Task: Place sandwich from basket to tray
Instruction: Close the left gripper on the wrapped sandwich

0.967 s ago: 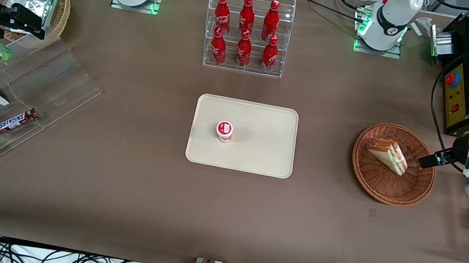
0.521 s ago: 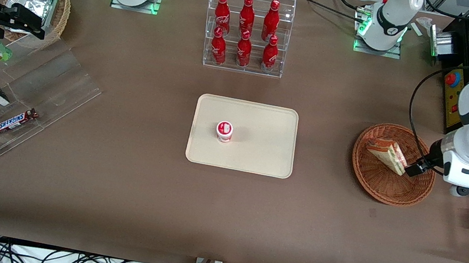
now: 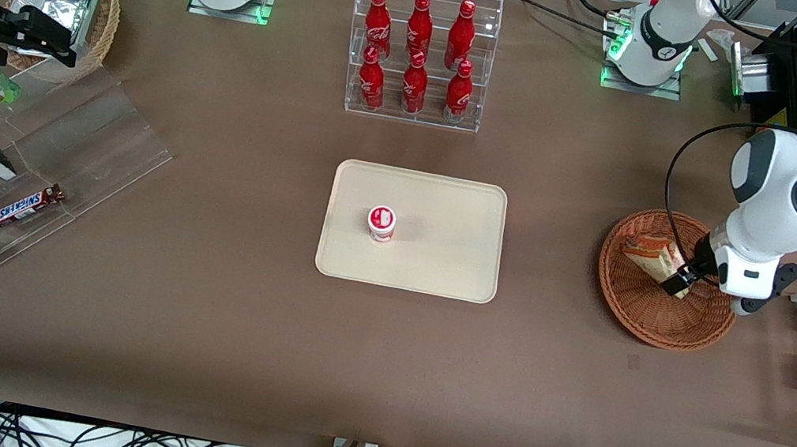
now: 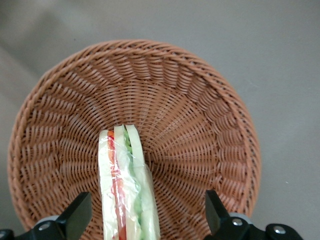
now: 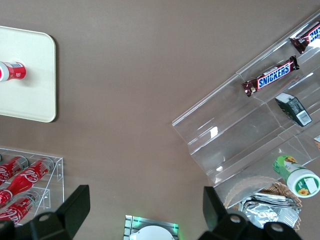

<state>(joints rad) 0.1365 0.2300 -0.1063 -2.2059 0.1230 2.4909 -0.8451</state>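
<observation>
While left arm's gripper (image 3: 679,285) hangs over round reddish-brown wicker basket (image 3: 652,316), fingers (image 4: 75,217) spread wide, gripping nothing. Triangular wedge sandwich (image 3: 647,256) of pale bread with red and green filling lies in basket, one end between fingers, touching neither. Basket stands toward working arm's end of brown table (image 3: 375,372). Flat rectangular cream-beige tray (image 3: 440,262) at table centre, well apart from basket, carries small red-and-white cup (image 3: 381,223). Farther from front camera: clear rack of red bottles (image 3: 419,55).
</observation>
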